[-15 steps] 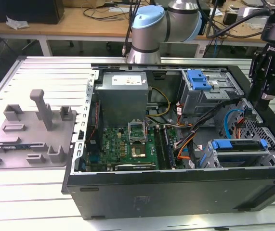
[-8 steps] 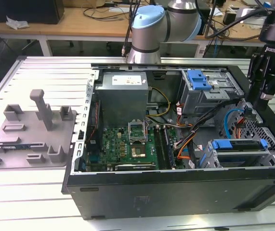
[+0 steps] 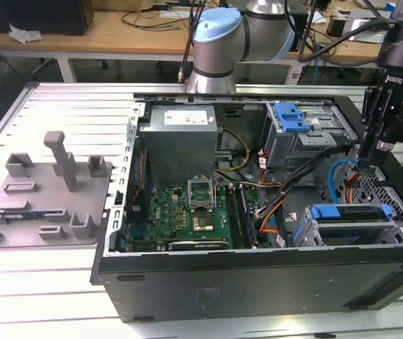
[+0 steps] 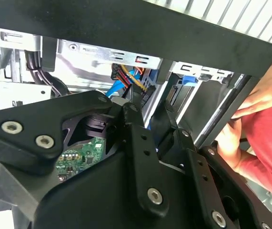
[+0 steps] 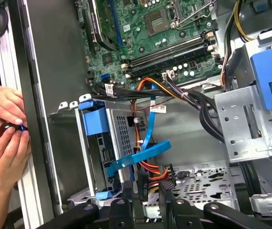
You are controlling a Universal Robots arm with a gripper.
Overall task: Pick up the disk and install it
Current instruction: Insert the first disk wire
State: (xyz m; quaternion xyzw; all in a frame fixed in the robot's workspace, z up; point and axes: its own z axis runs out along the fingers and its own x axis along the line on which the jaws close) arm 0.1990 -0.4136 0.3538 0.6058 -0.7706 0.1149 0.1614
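The disk (image 3: 347, 212) sits in the drive cage at the near corner of the open computer case, on the exterior view's right, with its blue carrier frame facing up. In the first wrist view the disk (image 5: 97, 123) stands edge-on in that cage, beside a perforated metal wall. My gripper (image 3: 368, 168) reaches down into the case just behind the cage. Its fingers (image 5: 126, 195) stand apart in the first wrist view. They are open, with a black cable plug and orange wires (image 5: 145, 183) seen between them and not touching them. The gripper (image 5: 146, 198) is close to the disk but holds nothing.
A person's hands (image 5: 5, 129) hold a small black device just outside the case beside the cage, also seen with a red sleeve (image 4: 264, 129). A blue cable (image 5: 143, 150) arcs behind the cage. The motherboard (image 3: 187, 208), power supply box (image 3: 180, 138) and a second cage with a blue latch (image 3: 291, 116) crowd the case.
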